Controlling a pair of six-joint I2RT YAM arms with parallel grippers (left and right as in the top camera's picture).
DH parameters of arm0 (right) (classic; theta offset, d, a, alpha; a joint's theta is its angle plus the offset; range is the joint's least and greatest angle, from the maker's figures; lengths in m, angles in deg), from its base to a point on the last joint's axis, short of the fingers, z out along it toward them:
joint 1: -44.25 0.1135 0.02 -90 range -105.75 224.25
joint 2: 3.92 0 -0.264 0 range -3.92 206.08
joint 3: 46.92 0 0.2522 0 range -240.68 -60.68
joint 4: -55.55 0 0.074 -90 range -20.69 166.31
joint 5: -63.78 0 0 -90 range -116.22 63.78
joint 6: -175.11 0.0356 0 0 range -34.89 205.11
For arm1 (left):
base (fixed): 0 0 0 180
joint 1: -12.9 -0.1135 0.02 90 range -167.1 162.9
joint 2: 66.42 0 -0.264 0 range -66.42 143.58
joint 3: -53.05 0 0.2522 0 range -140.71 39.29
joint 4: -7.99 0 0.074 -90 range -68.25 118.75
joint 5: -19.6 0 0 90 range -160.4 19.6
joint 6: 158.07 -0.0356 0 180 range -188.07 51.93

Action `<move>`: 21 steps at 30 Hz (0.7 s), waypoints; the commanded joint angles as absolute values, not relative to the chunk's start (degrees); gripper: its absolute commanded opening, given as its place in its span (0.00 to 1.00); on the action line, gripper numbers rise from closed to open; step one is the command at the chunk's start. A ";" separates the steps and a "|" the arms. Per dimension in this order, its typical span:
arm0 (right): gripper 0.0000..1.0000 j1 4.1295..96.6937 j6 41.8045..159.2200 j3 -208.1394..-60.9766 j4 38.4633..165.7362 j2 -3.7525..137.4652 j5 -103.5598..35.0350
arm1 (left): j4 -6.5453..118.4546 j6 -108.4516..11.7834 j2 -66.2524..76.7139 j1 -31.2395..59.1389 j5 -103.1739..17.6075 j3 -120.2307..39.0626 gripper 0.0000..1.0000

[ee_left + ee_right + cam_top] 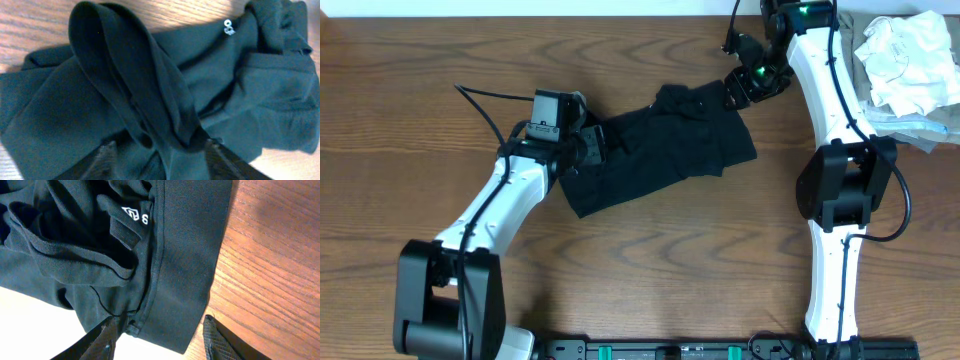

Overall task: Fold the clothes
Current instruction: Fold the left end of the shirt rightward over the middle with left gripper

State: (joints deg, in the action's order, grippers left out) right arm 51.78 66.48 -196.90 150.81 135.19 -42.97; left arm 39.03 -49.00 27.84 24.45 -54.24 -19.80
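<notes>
I count one dark garment, bunched rather than flat, lying about mid-counter, and one heap of white cloth well off to the garment's right, past the right arm. There are two arms and two pincers, both at the garment. The left pincer is at its left end and the right pincer is at its upper right corner. The only writing I can find is a small white print on the garment. From the left wrist it is just a pale speck near the far edge. From the right wrist it shows larger, an emblem followed by what looks like an 8, though I can't read it with certainty. The overhead camera doesn't show that print, but it alone gives me the heap and the garment's whole outline. The left wrist camera shows a raised loop of fabric running down between its two fingers. They stand wide apart, so that pincer is spread open astride the loop. The right wrist camera shows a stitched band along the garment's edge, with bare wood to its right. Its fingers are likewise spread wide, with the band's end between them, and I see no clamp on the cloth.
</notes>
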 commanded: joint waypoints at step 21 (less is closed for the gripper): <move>0.54 51.82 66.90 -196.58 150.74 133.49 -43.63 | 37.85 -47.89 32.52 27.88 -54.52 -20.93 0.06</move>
State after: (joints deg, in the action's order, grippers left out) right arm 51.78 66.48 -196.90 150.72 135.19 -42.97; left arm 39.16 -49.50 31.95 27.01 -54.21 -19.89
